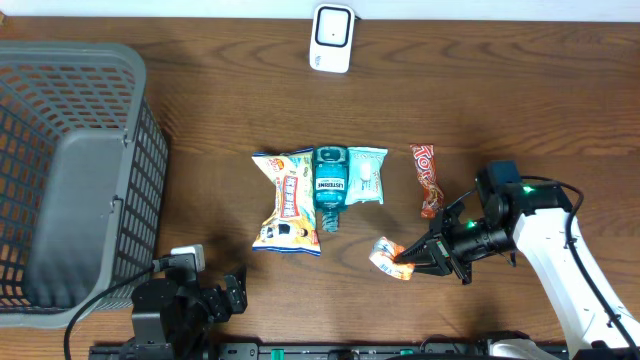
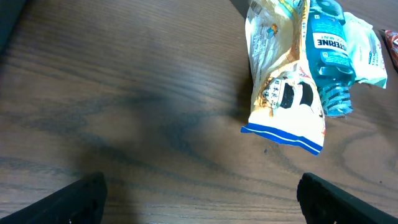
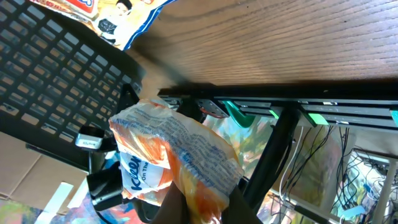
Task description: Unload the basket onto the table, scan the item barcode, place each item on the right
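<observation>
Overhead, my right gripper (image 1: 412, 262) is closed tight on a small orange-and-white tissue packet (image 1: 388, 257), which sticks out to the left of my fingertips near the front of the wooden table (image 1: 220, 90). On the right wrist camera the crinkled packet fills the middle of the view, pinched at its lower end between my fingers, with printed text along its side; I cannot make out a barcode. The white scanner (image 1: 331, 38) sits at the far edge of the table, well apart from the packet. Between them lie a chip bag (image 1: 287, 200), a blue mouthwash bottle (image 1: 329, 185) resting beside it, a pale green pouch (image 1: 368, 175) and a red candy wrapper (image 1: 427, 180). A grey basket (image 1: 70, 170) stands at the left. My left gripper (image 2: 199, 202) hangs over bare wood, jaws spread wide, holding nothing.
</observation>
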